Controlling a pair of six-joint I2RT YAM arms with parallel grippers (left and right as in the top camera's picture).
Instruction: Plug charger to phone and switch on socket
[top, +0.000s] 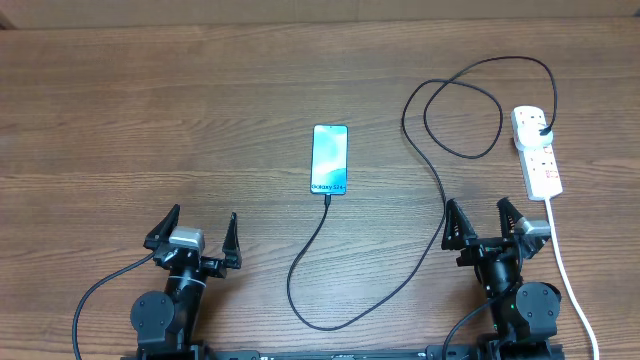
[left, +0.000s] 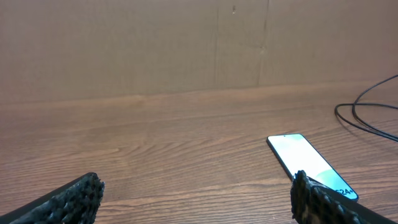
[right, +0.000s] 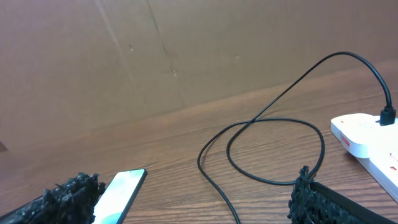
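Spanning every view, the table (top: 150, 120) carries the charger (top: 444, 195), which curls across the right half. Its plug sits in the far outlet of the socket (top: 537, 160), and its tip meets the near edge of the phone (top: 330, 160). The tip looks seated, though it is too small to confirm. The phone lies flat mid-table, screen lit. The left gripper (top: 201, 215) and right gripper (top: 478, 205) both hover at the near edge with jaws spread, holding nothing.

If the tip is in, the step in hand is probably the switch, and the right arm is just beside the socket. Bringing the jaws together first would give one blunt tip for pressing. Approach from the near end to keep clear of the cable loop. Press straight down on the red switch mark (right: 355, 147) serving the occupied outlet, so the socket does not skid.
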